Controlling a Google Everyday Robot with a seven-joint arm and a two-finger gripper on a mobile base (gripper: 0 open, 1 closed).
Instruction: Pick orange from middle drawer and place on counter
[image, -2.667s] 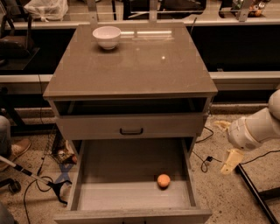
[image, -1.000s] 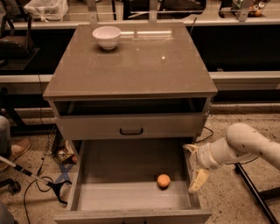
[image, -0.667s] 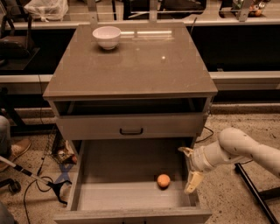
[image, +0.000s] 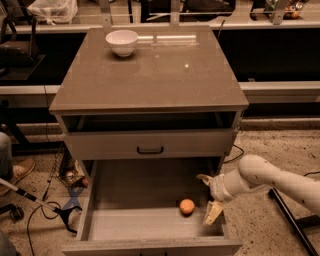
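The orange (image: 187, 206) lies on the floor of the open middle drawer (image: 135, 200), toward its front right. My gripper (image: 207, 196) is open at the drawer's right side, just right of the orange and not touching it. One pale finger (image: 213, 212) points down toward the drawer's front right corner and the other (image: 202, 178) sits further back. The white arm (image: 270, 180) reaches in from the right. The counter (image: 150, 75) is the glossy grey-brown top of the cabinet above.
A white bowl (image: 122, 42) stands at the counter's back left. A shut drawer front with a black handle (image: 150, 149) is above the open drawer. Cables and a person's shoe (image: 20, 170) are on the floor at left. A black stand leg (image: 290, 220) is at right.
The arm has swung left and down from beside the cabinet. The gripper has come in over the drawer's right side, close to the orange. The orange has not moved.
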